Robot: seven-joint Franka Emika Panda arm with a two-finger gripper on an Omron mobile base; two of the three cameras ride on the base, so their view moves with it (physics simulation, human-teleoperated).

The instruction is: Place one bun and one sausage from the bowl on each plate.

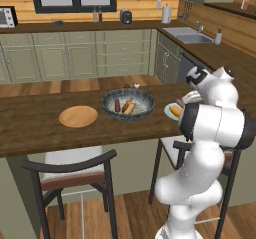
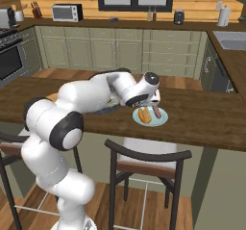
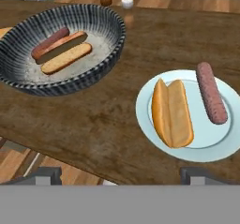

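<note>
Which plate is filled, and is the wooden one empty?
The pale blue-green plate holds one bun and one sausage. The wooden plate is empty; a bun and sausage remain in the bowl.

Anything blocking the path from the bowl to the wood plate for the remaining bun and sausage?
Nothing visible. The bowl and wood plate sit side by side, with bare counter between them. The remaining bun and sausage lie uncovered in the bowl.

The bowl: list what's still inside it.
Inside the bowl lie one sausage and one bun, side by side. Nothing covers them; the floor under them is hidden.
</note>
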